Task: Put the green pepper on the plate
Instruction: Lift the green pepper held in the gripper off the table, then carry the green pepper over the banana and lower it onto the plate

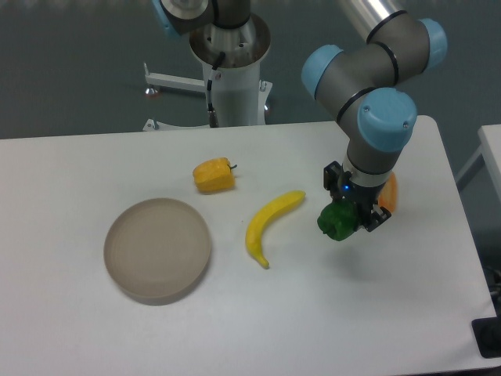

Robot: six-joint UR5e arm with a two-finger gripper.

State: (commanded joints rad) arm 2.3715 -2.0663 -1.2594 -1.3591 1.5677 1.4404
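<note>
The green pepper (337, 222) is dark green and lumpy, at the right of the table. My gripper (344, 215) points down and is shut on it; the pepper is lifted well above the table top. The plate (157, 249) is a round beige-grey dish at the left front of the table, far to the left of the gripper, with nothing on it.
A yellow banana (268, 224) lies between the gripper and the plate. A yellow-orange pepper (214, 175) sits behind the plate. An orange thing (391, 193) shows partly behind the gripper. The robot base (232, 74) stands at the table's back edge.
</note>
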